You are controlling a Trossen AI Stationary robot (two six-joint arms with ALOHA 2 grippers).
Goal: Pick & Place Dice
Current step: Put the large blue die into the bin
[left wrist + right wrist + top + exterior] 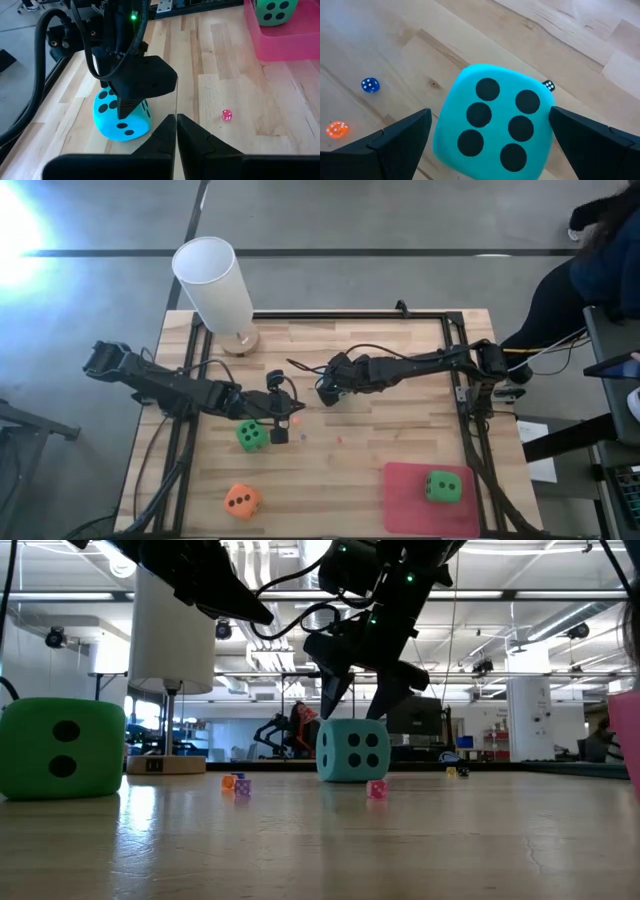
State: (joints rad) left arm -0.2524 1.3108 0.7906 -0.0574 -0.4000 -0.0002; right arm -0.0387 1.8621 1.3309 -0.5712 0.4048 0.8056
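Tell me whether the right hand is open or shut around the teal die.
Open. The right hand hangs over the teal die, one finger on each side, with gaps showing, not yet gripping.

No words, brand names or written numbers can be read anywhere; the only marks are dots, like the six black ones on the teal die (492, 127) in the middle of the frame.
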